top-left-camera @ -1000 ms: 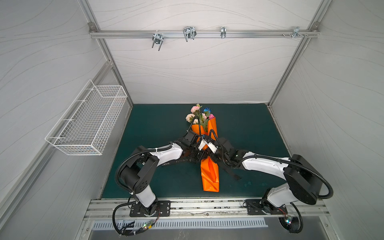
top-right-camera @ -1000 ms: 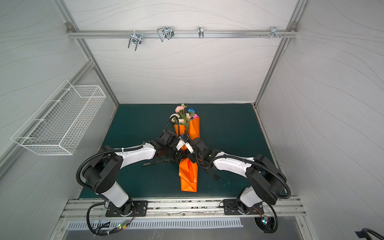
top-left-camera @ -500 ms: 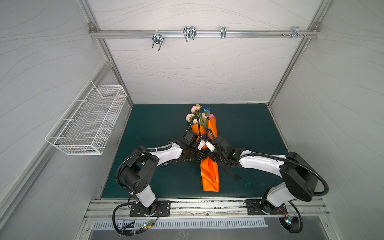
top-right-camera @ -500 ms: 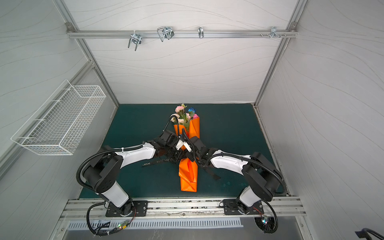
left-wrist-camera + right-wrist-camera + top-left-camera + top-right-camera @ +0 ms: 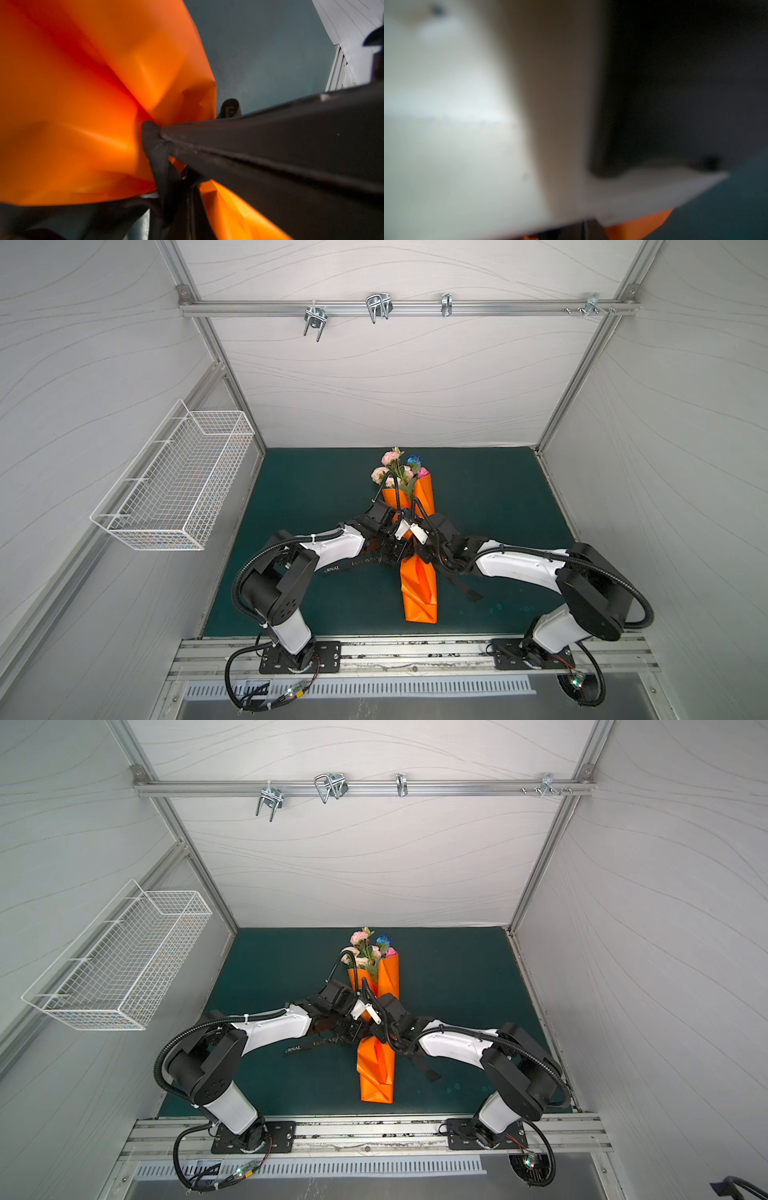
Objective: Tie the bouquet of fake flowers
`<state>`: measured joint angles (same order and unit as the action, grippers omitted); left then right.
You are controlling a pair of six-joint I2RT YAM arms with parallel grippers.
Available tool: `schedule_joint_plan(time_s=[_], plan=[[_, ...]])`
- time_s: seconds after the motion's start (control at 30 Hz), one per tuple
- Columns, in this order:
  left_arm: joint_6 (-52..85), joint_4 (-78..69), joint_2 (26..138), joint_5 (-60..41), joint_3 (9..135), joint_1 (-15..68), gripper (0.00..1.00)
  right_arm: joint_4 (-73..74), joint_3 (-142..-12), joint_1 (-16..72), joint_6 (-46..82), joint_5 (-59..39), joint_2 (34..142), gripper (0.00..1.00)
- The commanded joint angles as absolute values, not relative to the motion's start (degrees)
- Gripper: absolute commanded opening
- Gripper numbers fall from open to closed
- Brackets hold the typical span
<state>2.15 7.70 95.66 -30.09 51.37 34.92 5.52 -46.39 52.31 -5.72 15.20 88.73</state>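
Since a second ago the right arm has drawn in a little toward the middle. The right gripper (image 5: 426, 554), partly apart then, is now closed. Whether it pinches anything I cannot tell, because its wrist view is a blur of white casing with a sliver of orange beneath.

The bouquet (image 5: 397, 472) (image 5: 368, 950) has not shifted. It lies mid-mat, blooms toward the back wall, with its stems hidden inside the orange paper (image 5: 419, 587) (image 5: 376, 1071). The folded lower end of the paper points toward the arm bases. Both arms meet over the paper's waist, left from the left and right from the right.

The left gripper (image 5: 162, 134) has its jaws pressed together on the black ribbon (image 5: 164, 172), just where the ribbon cinches the paper. In both top views one lettered ribbon end (image 5: 353, 565) (image 5: 309, 1046) lies flat on the mat (image 5: 311, 497) under the left arm. The other end trails out on the mat to the right of the paper.
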Motion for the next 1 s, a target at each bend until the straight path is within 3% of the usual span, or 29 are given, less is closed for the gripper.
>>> schedule_joint_plan(time_s=[0.0,0.3,0.37,0.47,0.5,0.8,0.97], plan=[[2.12,5.78,96.59,-31.14,52.03,34.98,0.00,7.61,-45.15,51.32,-1.26,16.00,87.05,0.00],[3.83,5.20,95.65,-31.12,51.69,34.98,0.00,14.11,-40.53,50.25,12.49,16.45,83.99,0.00],[4.54,5.03,94.68,-30.88,51.35,34.97,0.11,15.42,-39.69,50.11,14.72,15.74,83.35,0.00],[6.36,4.53,91.59,-29.28,50.21,34.96,0.36,15.73,-39.70,50.16,15.43,15.25,83.64,0.00],[6.96,4.33,89.99,-28.41,49.55,34.98,0.39,15.61,-39.72,50.15,15.40,15.15,83.84,0.00],[11.03,2.36,75.26,-20.32,41.55,34.98,0.59,15.89,-39.71,50.16,16.57,14.42,83.05,0.00],[11.98,3.50,71.83,-13.63,37.21,34.88,0.55,15.64,-39.82,50.18,17.09,14.11,82.93,0.00]])
